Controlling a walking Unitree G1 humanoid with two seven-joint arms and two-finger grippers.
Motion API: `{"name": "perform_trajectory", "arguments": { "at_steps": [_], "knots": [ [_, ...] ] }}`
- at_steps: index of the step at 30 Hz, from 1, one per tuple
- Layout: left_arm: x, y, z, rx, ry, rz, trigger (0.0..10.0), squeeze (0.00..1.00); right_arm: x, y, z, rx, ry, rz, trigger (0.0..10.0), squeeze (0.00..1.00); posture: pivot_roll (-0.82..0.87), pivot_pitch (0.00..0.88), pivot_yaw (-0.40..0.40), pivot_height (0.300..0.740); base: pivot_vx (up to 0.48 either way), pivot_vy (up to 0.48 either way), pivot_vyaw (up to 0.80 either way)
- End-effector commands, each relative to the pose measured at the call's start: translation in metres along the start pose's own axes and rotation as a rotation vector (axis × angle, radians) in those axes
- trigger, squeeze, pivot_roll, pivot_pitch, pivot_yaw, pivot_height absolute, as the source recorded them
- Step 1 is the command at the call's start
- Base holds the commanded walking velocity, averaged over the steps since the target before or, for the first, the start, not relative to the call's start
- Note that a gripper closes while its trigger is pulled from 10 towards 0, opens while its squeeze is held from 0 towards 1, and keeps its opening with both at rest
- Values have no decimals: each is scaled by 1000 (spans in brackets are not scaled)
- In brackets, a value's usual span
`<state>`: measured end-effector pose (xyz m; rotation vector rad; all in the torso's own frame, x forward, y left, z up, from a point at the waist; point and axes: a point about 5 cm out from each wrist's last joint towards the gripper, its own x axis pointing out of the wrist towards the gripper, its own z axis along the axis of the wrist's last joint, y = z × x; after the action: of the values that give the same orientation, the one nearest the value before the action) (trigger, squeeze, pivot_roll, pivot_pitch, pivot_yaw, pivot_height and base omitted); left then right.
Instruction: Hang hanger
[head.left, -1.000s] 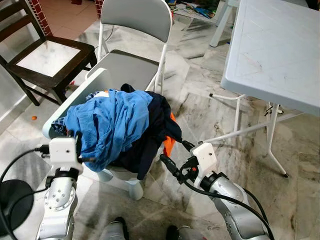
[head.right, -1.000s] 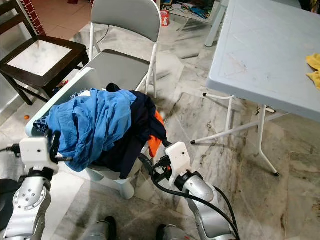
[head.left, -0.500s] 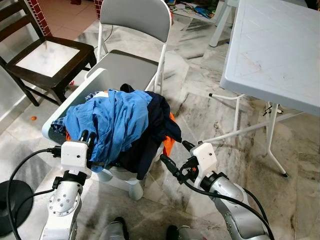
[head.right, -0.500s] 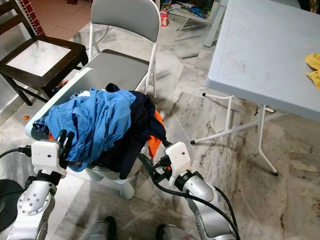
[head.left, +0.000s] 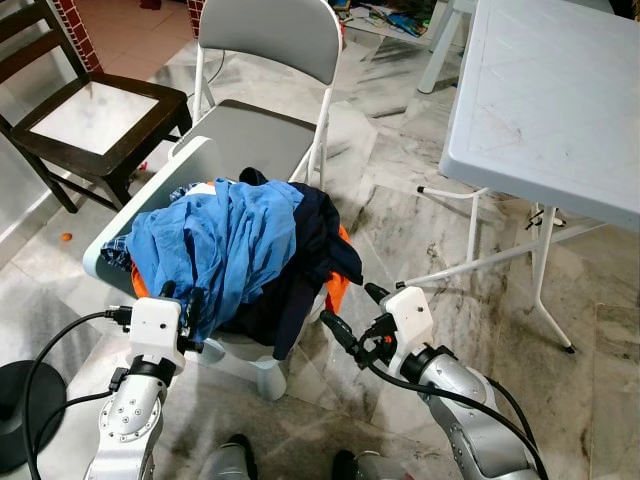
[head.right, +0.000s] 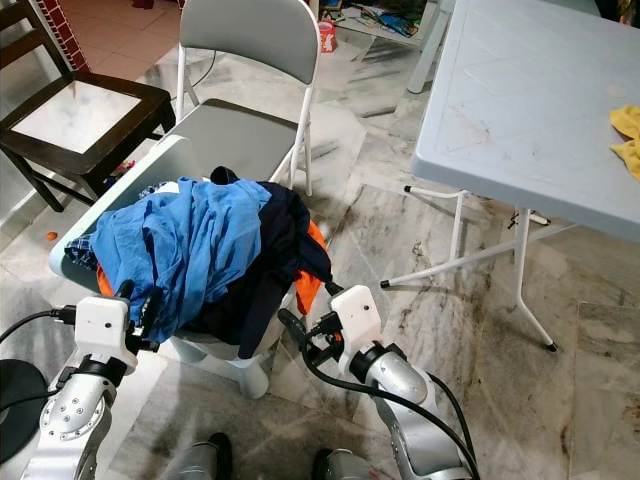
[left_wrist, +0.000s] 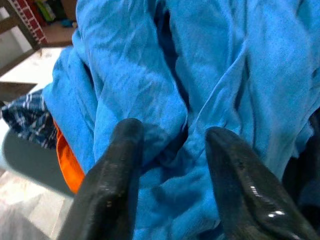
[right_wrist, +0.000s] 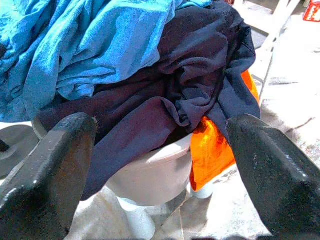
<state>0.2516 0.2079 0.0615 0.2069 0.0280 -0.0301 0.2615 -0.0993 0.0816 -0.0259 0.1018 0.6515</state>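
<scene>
No hanger can be made out anywhere; what sits front and centre is a pale laundry basket (head.left: 190, 165) heaped with clothes, a blue shirt (head.left: 225, 250) on top, a navy garment (head.left: 305, 265) draped over its right side and a bit of orange cloth (head.left: 338, 290) poking out below. The left gripper (head.left: 186, 300) is right at the near left edge of the pile, jaws spread with the blue fabric between the fingertips (left_wrist: 125, 145). The right gripper (head.left: 352, 315) hangs near the basket's right side, jaws wide apart, not touching anything. Behind the basket stands a grey folding chair (head.left: 270, 40), a dark wooden chair (head.left: 90, 110) to the far left, and a white plastic table (head.left: 550, 100) on the right over the marble floor (head.left: 400, 190).
</scene>
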Motion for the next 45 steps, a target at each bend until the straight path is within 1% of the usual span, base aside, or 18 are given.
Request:
{"name": "perform_trajectory", "arguments": {
  "at_steps": [1,5,6,10,12,13,14,15,16,17,18,19,28,31,38,45],
  "knots": [
    [-2,-1,-11,9,62,-1,10000,1000,-3,-3,-2,-6,10,-16,10000,0,32,210,-56,740,0,0,0],
    [4,-1,-16,17,85,12,10000,1000,-3,-3,-2,-7,10,-17,10000,0,28,209,-58,740,0,0,0],
    [8,0,-17,15,96,28,10000,1000,-3,-4,-2,-6,11,-17,10000,0,30,208,-59,740,0,0,0],
    [11,-1,-19,10,106,34,10000,1000,-2,-4,-2,-7,12,-17,10000,0,28,207,-58,740,0,0,0],
    [19,-3,-20,0,129,37,10000,1000,-1,-3,-2,-7,11,-16,10000,0,27,208,-57,740,0,0,0],
    [19,-3,-21,-2,131,35,10000,1000,-1,-3,-2,-7,11,-17,10000,0,27,208,-57,740,0,0,0],
    [20,-3,-20,-9,130,38,1098,1000,-1,-3,-2,-8,11,-18,10000,0,26,207,-55,740,0,0,0],
    [21,-3,-20,-9,125,33,0,1000,-1,-3,-2,-8,12,-20,10000,0,25,206,-53,740,0,0,0],
    [21,-3,-20,-9,125,33,0,1000,-1,-3,-2,-8,12,-20,10000,0,25,206,-53,740,0,0,0],
    [22,-3,-19,-7,116,30,0,525,-1,-3,-3,-8,13,-22,10000,0,25,206,-52,740,0,0,0],
    [22,-3,-19,-4,113,31,0,525,-1,-3,-3,-8,13,-24,10000,0,25,206,-52,740,0,0,0],
    [22,-3,-19,-4,111,33,0,0,-2,-3,-3,-8,14,-25,10000,0,24,205,-51,740,0,0,0],
    [23,4,-16,-9,79,66,0,0,-1,-4,-4,-10,16,-29,10000,0,27,200,-51,740,0,0,0],
    [25,6,-10,-6,33,87,0,0,0,-5,-4,-12,16,-29,10000,0,30,198,-52,740,0,0,0],
    [27,7,-2,-12,-22,98,0,0,0,-5,-4,-13,15,-29,10000,0,33,196,-51,740,0,0,0],
    [27,7,1,-17,-45,99,0,0,0,-4,-5,-9,16,-32,10000,0,33,199,-46,740,0,0,0]
  ]
}}
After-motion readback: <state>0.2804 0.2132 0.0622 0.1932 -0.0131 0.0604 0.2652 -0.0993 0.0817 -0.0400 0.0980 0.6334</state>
